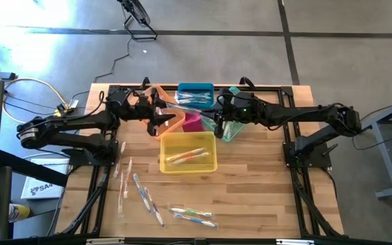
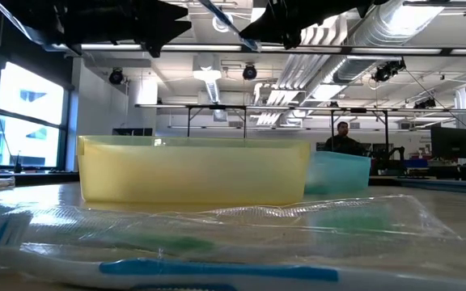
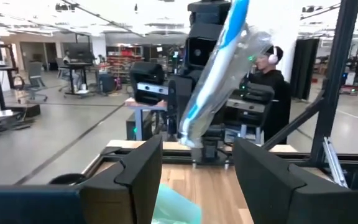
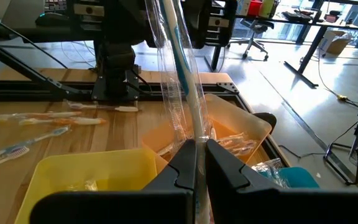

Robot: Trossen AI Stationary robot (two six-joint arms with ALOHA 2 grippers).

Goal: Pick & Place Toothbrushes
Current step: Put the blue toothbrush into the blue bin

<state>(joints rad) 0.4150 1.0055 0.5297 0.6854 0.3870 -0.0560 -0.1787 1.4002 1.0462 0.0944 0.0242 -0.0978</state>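
Note:
My right gripper (image 4: 199, 155) is shut on a clear-wrapped toothbrush (image 4: 179, 62) with a blue accent, above the bins in the middle of the table. My left gripper (image 3: 197, 180) is open and faces it from the table's left. The same toothbrush (image 3: 219, 68) rises just beyond its spread fingers, apart from them. In the high view the left gripper (image 1: 163, 119) is over the orange bin and the right gripper (image 1: 218, 122) is by the teal bin. Loose toothbrushes (image 1: 148, 201) lie flat on the near part of the table, and some (image 1: 186, 156) lie in the yellow bin. My right gripper pinches the wrapped toothbrush between its two fingers near one end (image 4: 194, 134), coming level from the table's right. The toothbrush runs on past the fingertips toward the left arm. It is lifted clear of the table and the bins.
Bins cluster at the table's middle: yellow (image 1: 213, 163), orange (image 1: 170, 122), magenta (image 1: 194, 124), teal (image 1: 231, 133) and blue (image 1: 196, 88) with toothbrushes inside. More wrapped toothbrushes (image 2: 217, 271) lie close before the low camera. A person (image 3: 275, 81) stands beyond the table.

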